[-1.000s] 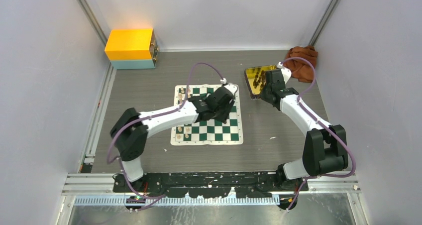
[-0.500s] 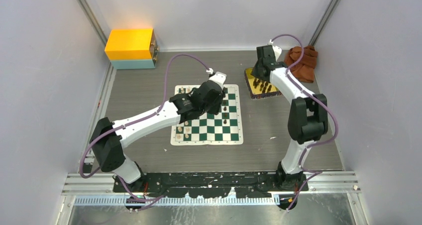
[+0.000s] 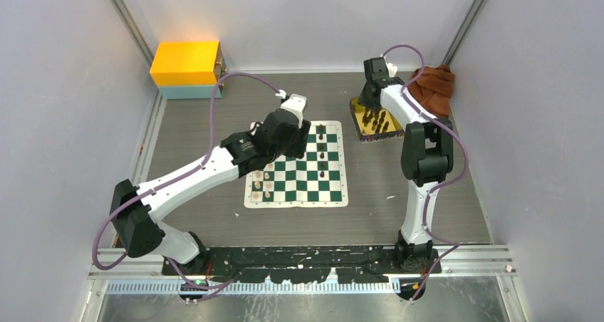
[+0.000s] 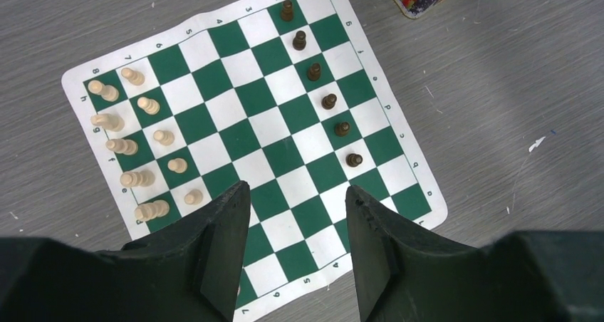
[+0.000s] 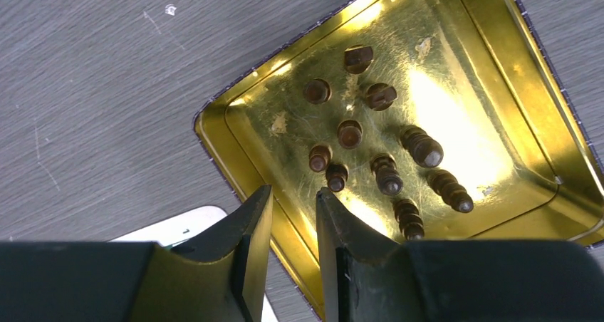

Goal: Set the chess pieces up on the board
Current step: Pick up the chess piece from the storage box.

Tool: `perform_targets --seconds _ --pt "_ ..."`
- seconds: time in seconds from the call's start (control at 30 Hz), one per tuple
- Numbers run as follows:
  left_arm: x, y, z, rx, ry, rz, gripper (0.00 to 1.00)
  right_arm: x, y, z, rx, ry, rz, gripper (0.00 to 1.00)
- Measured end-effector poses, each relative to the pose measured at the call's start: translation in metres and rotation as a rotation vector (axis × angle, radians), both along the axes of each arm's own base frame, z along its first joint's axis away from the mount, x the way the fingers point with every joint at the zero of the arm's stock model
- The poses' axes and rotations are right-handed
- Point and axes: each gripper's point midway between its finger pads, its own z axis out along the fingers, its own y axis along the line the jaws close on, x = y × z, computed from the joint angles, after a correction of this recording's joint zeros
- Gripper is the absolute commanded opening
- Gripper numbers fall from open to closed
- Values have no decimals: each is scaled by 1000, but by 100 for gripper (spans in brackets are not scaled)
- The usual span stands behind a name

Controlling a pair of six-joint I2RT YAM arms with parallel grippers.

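Chess pieces (image 4: 148, 105) in cream are standing in two rows along one edge of the board (image 4: 271, 115), which is lying flat on the bench (image 4: 498, 87), while six dark pieces (image 4: 329, 101) are lining the second row from the opposite edge. The left tool (image 4: 298, 190) is hovering over the board with its jaws well parted and gripping nothing. The right tool (image 5: 293, 192) is hanging over the rim of the gold tray (image 5: 498, 37), jaws narrowly apart and empty, where more dark pieces are sitting, some perhaps tipped over.
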Motion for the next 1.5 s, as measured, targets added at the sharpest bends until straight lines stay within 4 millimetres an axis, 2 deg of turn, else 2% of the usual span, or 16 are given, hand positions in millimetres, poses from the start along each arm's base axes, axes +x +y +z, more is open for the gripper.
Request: perform_targets --seconds 0.3,0.6,1.07,1.23,1.33,1.37,1.5 --pt "-2 1 -4 3 8 -5 54 3 -8 -21 -8 47 -6 35" --pt "-1 0 -4 1 7 -6 54 2 -6 -46 -5 99 3 35" --pt "1 5 -11 2 24 -2 53 8 -5 -55 6 106 7 33" --pt "3 6 -12 0 27 1 53 8 -5 -62 7 118 9 22" --pt "3 6 -12 -1 30 -2 53 8 -5 -62 6 118 10 4" --pt "3 6 -13 -2 30 -1 53 8 -5 -61 5 117 10 2" --pt "3 6 -13 -5 31 -4 52 8 -6 -62 2 116 7 1"
